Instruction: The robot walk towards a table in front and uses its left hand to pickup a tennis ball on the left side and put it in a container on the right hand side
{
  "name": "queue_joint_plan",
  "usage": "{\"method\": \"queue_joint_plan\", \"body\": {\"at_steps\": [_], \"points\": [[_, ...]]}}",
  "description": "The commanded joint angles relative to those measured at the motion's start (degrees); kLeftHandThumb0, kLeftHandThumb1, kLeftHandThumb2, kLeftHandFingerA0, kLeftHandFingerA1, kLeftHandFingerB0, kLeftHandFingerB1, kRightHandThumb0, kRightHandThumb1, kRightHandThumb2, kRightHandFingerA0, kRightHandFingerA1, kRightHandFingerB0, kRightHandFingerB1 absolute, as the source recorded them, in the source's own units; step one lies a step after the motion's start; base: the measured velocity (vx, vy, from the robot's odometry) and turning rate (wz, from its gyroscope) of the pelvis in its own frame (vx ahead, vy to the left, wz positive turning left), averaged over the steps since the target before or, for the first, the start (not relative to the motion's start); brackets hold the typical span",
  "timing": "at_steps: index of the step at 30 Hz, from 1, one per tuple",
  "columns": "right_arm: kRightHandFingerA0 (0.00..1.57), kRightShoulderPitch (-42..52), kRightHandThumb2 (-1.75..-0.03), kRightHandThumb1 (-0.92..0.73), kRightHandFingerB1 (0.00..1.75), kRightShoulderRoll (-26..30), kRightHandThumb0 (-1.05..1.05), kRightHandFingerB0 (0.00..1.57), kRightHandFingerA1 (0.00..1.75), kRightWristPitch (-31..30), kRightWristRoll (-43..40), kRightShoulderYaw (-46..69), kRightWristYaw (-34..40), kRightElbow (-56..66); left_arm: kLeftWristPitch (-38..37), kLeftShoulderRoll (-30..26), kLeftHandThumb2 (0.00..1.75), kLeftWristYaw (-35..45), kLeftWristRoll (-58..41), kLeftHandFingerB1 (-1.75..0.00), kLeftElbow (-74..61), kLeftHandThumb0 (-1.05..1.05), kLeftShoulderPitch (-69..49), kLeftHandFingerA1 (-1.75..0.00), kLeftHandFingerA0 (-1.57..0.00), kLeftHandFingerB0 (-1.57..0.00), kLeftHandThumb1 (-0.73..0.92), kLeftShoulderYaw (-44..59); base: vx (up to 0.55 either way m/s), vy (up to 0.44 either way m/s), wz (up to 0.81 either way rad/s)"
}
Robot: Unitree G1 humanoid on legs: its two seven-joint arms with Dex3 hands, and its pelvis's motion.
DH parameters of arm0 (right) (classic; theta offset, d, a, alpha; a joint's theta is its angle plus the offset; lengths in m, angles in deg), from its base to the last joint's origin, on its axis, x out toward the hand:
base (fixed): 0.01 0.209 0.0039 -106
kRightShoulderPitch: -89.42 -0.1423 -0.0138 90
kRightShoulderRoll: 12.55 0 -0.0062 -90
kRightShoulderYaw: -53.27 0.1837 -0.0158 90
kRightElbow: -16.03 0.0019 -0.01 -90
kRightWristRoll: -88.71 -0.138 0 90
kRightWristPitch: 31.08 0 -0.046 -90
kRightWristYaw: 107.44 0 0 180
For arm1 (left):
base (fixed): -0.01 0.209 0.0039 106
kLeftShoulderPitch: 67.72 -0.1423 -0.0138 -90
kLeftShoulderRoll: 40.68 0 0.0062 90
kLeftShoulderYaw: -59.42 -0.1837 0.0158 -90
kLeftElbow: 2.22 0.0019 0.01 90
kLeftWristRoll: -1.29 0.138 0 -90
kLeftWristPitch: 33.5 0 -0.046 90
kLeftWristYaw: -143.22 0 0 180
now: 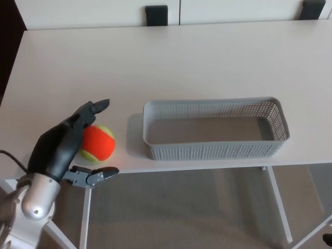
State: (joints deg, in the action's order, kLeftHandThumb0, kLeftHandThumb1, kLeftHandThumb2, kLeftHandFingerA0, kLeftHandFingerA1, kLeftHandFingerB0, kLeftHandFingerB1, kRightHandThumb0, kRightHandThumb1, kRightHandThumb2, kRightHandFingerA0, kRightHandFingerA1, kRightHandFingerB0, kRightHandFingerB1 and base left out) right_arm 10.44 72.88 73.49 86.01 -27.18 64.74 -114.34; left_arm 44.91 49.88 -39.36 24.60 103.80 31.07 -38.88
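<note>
In the head view, the white table filled most of the picture, and the grey mesh container stood on it near the front edge, long side running left to right, with nothing inside it. The tennis ball, orange-red with a yellow-green band, lay on the tabletop to the left of the container, near it but apart, with a strip of bare table between the ball and the container's left end wall. It sat about level with the container's front wall.

The left hand came in further left of the container, beyond the ball, on a silver wrist. It was spread wide and grasped nothing. Its two thick fingers reached over the ball's upper left side, their tips pointing towards the container's rear corner. The thumb stuck out below the ball, past the table's front edge and over the floor. The ball thus sat in the gap between fingers and thumb, with the palm just beside its far side from the container. The fingers overlapped the ball's edge in the picture, but whether they touched it could not be told.

Behind the container, at the table's far edge, two small dark blocks showed. Only a small dark bit of the right hand appeared, at the lower right edge.
</note>
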Motion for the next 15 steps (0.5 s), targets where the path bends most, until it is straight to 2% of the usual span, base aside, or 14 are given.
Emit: {"method": "queue_joint_plan", "body": {"at_steps": [1,2,3,8,9,15], "points": [[0.42,0.1,-0.59,-0.31,0.79,0.6,-0.57,0.15,1.01,-2.6,-0.7,0.4,-0.3,2.2,5.4,0.4,0.76,3.6,-2.1,-0.48,-0.3,-0.24,1.5,-0.50,-0.03,0.00,0.16,0.5,0.00,0.000,0.00],[0.42,0.2,-0.59,-0.31,0.79,0.6,-0.57,0.15,1.01,-2.7,-0.7,0.4,-0.3,2.4,5.6,0.4,0.76,3.7,-2.1,-0.48,-0.4,-0.24,1.5,-0.50,-0.03,0.00,0.16,0.5,0.00,0.000,0.00],[0.47,0.3,-0.76,-0.27,0.71,0.6,-0.71,0.19,0.89,-3.0,-0.7,0.5,-0.2,2.8,6.3,0.9,0.76,3.5,-2.1,-0.48,0.3,-0.23,2.0,-0.50,-0.03,0.00,0.17,0.4,0.00,0.000,0.00],[0.48,0.8,-0.76,-0.26,0.70,0.6,-0.67,0.19,0.89,-3.8,-0.8,0.6,-0.2,4.0,6.7,1.2,0.76,3.3,-1.8,-0.48,1.0,-0.24,2.5,-0.50,-0.04,-0.01,0.16,0.3,0.00,0.000,0.00],[0.42,0.7,-0.58,-0.32,0.78,0.6,-0.54,0.15,1.01,-4.1,-0.9,0.7,-0.2,4.4,7.0,1.6,0.77,2.8,-1.7,-0.50,1.5,-0.22,2.9,-0.52,-0.09,-0.06,0.17,0.3,0.00,0.000,0.00],[0.42,0.8,-0.58,-0.32,0.78,0.5,-0.55,0.15,1.01,-5.3,-1.1,0.9,-0.2,5.9,8.6,2.3,0.78,2.1,-1.0,-0.50,2.5,-0.21,3.9,-0.53,-0.10,-0.06,0.20,0.1,0.00,0.000,0.00]]}}
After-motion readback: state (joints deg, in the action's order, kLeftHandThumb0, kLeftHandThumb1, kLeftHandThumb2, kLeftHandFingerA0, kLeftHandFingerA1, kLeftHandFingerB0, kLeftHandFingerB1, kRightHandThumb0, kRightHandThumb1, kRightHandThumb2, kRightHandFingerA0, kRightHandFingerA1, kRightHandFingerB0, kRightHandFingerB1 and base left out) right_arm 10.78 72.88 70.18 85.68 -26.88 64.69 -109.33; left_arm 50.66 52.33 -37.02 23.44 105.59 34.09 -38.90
